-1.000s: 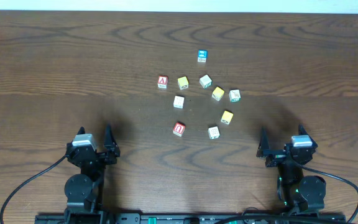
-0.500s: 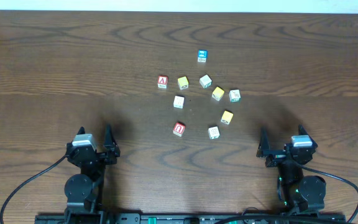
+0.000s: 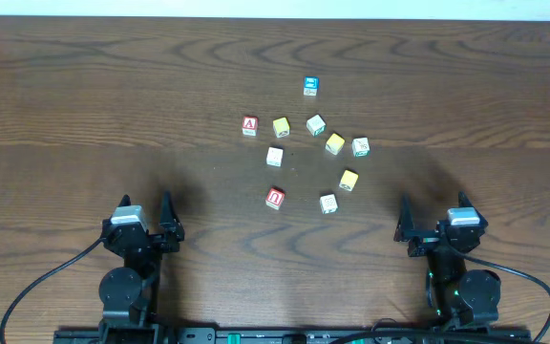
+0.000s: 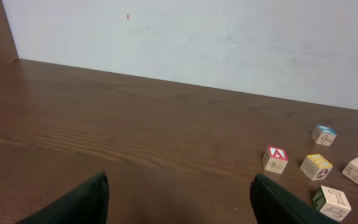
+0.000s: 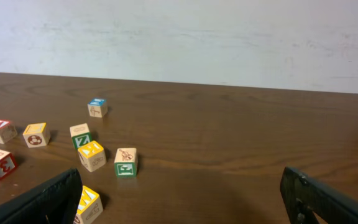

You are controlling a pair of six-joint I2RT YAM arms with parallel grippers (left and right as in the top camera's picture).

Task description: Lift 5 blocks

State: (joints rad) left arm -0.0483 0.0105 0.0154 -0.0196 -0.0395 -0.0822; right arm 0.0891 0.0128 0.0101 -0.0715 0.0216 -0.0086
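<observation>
Wooden alphabet cubes, small and square-edged, painted or printed on their faces; ten lie on the table, five of them mine to lift

- red U cube (image 3: 275, 198): red top, white letter, nearest my left arm
- near cream cube (image 3: 327, 203): pale bare wood, to the right of the red one and apart from it
- near yellow cube (image 3: 349, 180): yellow top, set slightly askew
- far cream cube (image 3: 274, 156): pale top, further back on the left of the cluster
- far yellow cube (image 3: 335, 143): yellow top, near the cluster's middle

I picked these five by colour and by how close they lie. All rest flat in a loose ring mid-table, ahead of both arms and between them. None touches another, and I judge that spacing leaves room for a finger on each side of a cube.

Not for lifting: red A cube (image 3: 249, 125) at the cluster's left; blue cube (image 3: 310, 86) alone at the back.

Left gripper (image 4: 179, 186) and right gripper (image 5: 180, 177): dark, tapered fingers spread wide with nothing between them. Both are parked at the near edge, well apart from the cubes, so I judge no lift has begun.

Table (image 3: 84, 96): dark brown wood, strong wavy grain, low sheen, so I expect little sliding
</observation>
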